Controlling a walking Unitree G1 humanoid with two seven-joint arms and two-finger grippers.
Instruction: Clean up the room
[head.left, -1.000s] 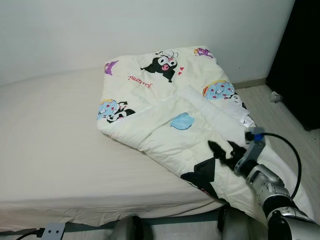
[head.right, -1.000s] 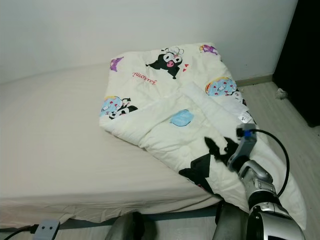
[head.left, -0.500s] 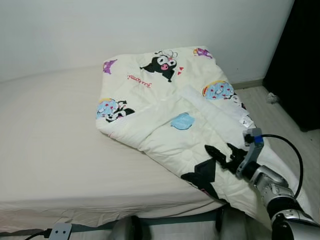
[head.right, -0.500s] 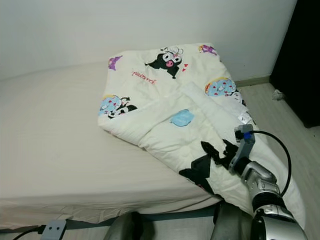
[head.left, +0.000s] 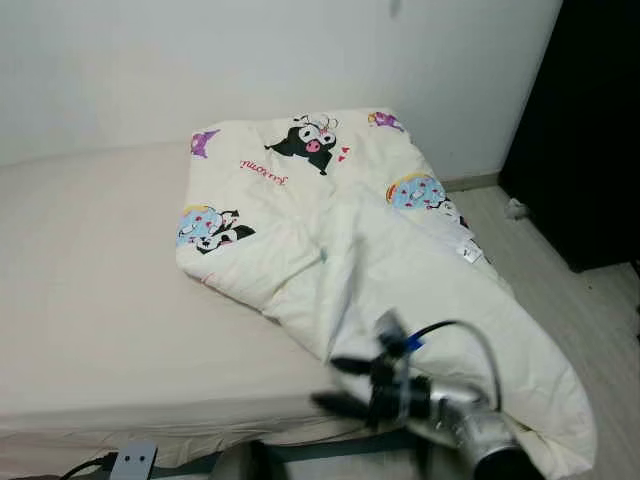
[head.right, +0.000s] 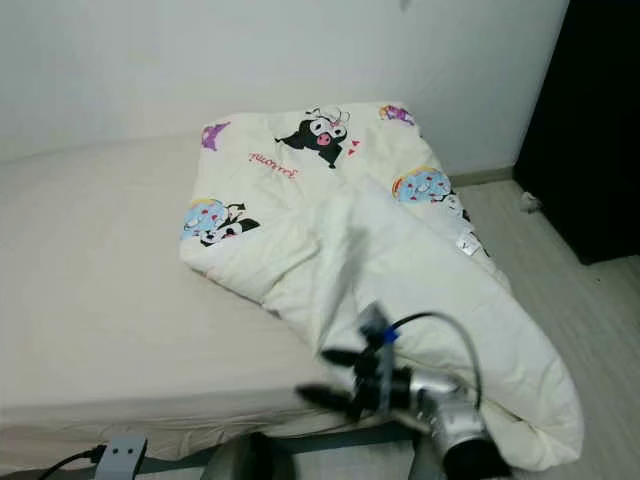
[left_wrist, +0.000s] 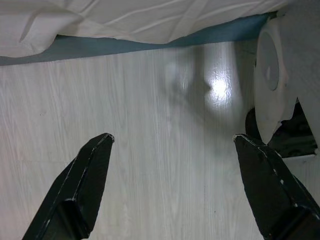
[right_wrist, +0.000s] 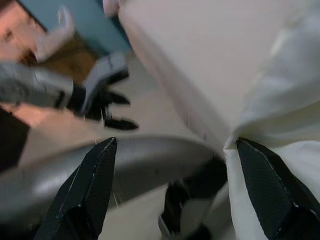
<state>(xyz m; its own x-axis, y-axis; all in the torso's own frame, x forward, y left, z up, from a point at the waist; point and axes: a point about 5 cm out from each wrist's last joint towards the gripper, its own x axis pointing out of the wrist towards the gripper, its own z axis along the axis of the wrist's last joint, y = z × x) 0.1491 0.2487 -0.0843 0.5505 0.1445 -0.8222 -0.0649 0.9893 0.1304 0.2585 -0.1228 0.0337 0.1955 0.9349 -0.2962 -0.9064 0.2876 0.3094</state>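
Both tools spread, holding nothing: right tool (head.left: 345, 385) blurred beside quilt (head.left: 400, 260) at bed (head.left: 90, 290) edge; left tool (left_wrist: 172, 187) over floor (left_wrist: 150, 125).

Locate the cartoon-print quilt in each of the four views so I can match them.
Left eye view: the quilt lies across the bed's right half, spilling toward the floor.
Right eye view: same place.
Left wrist view: white cloth at one edge; quilt or sheet, cannot tell.
Right wrist view: white folds at the bed's edge.
Shared landmark: the bed.
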